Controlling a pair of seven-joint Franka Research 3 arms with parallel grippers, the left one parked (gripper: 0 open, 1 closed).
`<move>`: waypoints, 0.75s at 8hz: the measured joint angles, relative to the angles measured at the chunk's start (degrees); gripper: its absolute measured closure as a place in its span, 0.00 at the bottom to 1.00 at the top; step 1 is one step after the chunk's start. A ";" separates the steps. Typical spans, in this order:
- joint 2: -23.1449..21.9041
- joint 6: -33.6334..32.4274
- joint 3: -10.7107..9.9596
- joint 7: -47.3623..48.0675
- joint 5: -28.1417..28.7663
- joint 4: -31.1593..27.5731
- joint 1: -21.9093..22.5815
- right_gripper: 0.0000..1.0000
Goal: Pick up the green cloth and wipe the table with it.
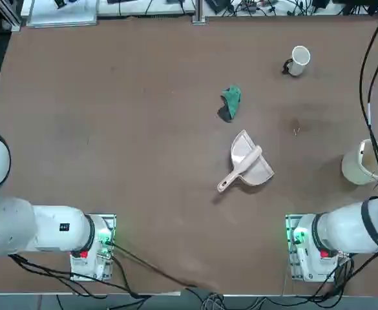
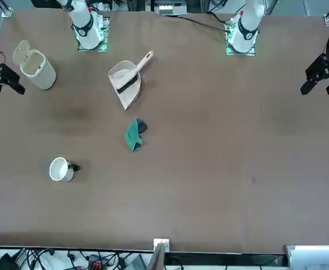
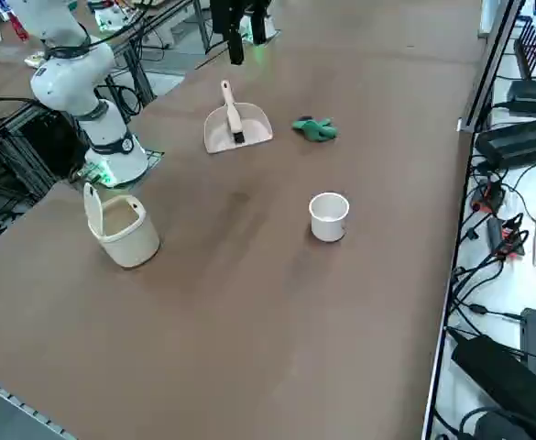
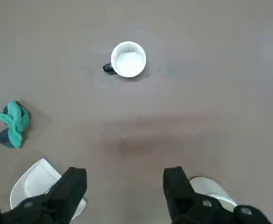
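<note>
My jaws (image 4: 124, 186) hang open and empty high over the bare desk (image 4: 201, 93), so I should swing toward ten o'clock, past the pink dustpan (image 4: 33, 184), and descend squarely onto the crumpled green cloth (image 4: 12, 123) before pinching its bunched middle.

Worktop (image 1: 111, 129) and the items lying on it.
Brown worktop carries green cloth (image 1: 231, 101), pink dustpan (image 1: 249, 166), white mug (image 1: 298, 61), and a cream lidded bin (image 1: 361, 164), apparently open; all well apart.
</note>
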 joint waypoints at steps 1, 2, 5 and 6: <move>-0.09 -0.69 0.01 0.00 0.01 0.08 0.12 0.00; -0.26 -1.47 0.12 0.00 0.14 0.37 0.60 0.00; 0.18 -1.95 1.58 0.49 0.38 1.05 5.35 0.00; 1.07 -1.90 1.93 0.75 0.43 1.00 7.55 0.00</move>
